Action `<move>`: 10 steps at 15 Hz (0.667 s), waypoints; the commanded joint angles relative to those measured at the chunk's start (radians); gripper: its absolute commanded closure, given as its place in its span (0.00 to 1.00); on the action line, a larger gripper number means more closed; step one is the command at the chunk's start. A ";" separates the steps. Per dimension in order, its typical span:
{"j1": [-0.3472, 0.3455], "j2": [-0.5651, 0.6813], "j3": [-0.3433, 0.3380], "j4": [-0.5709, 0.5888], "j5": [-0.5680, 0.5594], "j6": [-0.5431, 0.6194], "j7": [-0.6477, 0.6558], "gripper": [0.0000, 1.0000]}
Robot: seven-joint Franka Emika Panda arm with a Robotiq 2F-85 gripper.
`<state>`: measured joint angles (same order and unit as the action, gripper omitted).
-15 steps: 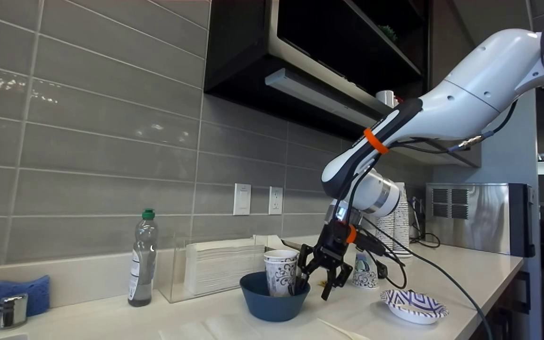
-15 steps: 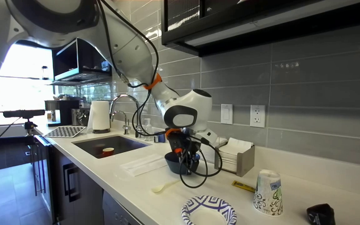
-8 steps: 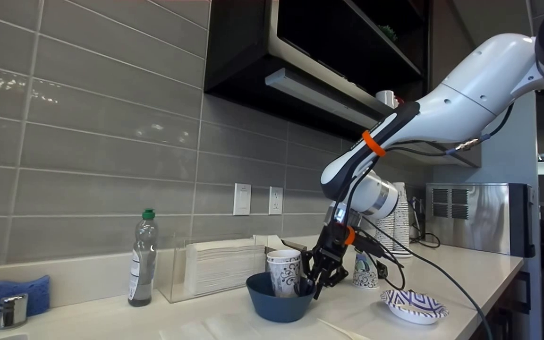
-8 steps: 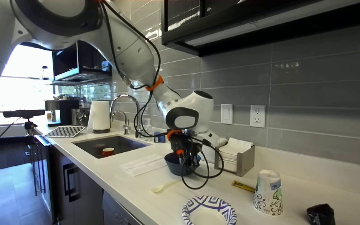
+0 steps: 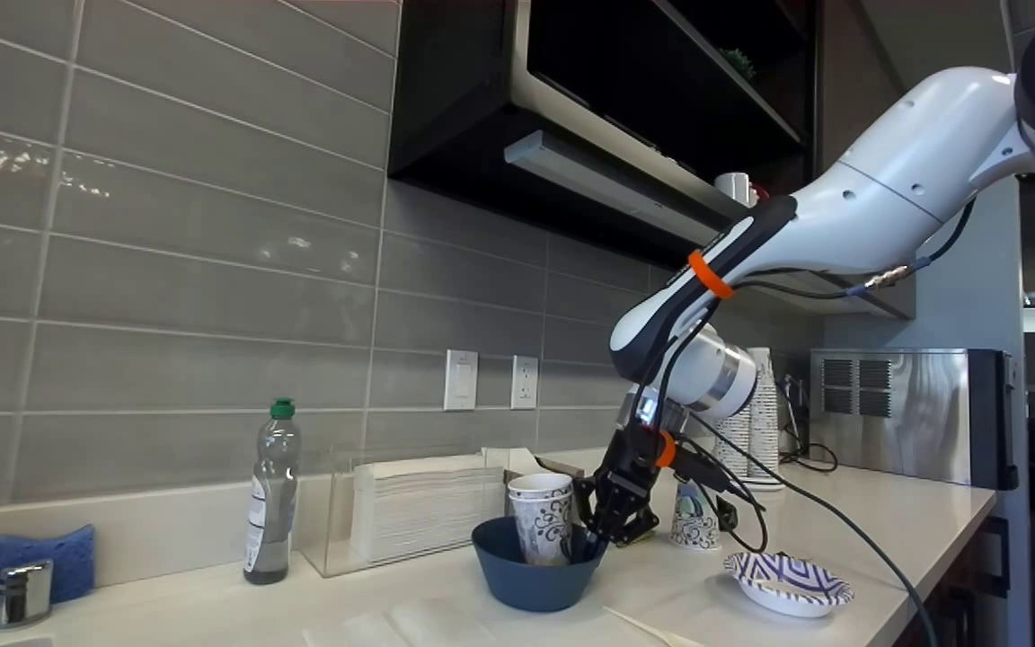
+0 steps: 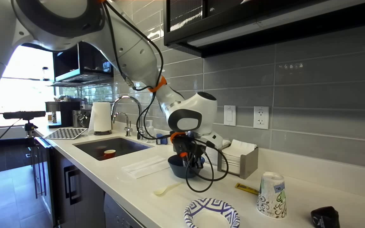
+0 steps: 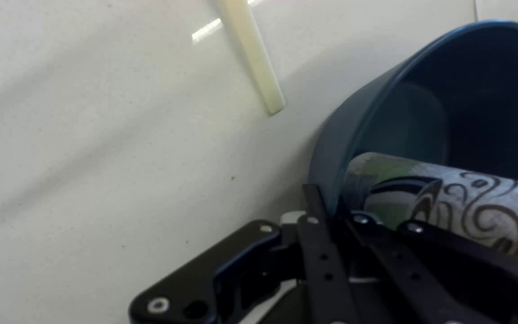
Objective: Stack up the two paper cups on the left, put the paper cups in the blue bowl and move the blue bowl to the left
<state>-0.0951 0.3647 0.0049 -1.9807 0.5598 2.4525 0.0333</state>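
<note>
Blue bowl [image 5: 536, 586]: stacked paper cups [image 5: 543, 519] sitting inside; gripper [image 7: 328, 203], nearly closed, pinching its wall; moving slowly, level, should be preventing toppling.

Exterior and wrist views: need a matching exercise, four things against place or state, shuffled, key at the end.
Things
1. blue bowl
2. stacked paper cups
3. red cup
4. clear bottle

Place or state
A. in the sink
B. topped by a green cap
C. gripped at its rim by the tool
D. inside the blue bowl

Pairs: 1-C, 2-D, 3-A, 4-B
</note>
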 commanded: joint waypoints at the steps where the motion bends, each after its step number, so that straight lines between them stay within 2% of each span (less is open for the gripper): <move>1: -0.037 0.018 0.046 0.020 0.079 0.046 -0.102 0.99; 5: -0.033 0.003 0.060 0.021 0.096 0.054 -0.148 0.99; 10: 0.005 -0.018 0.066 0.050 0.039 0.005 -0.104 0.99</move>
<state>-0.1045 0.3628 0.0617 -1.9566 0.6201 2.4987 -0.0869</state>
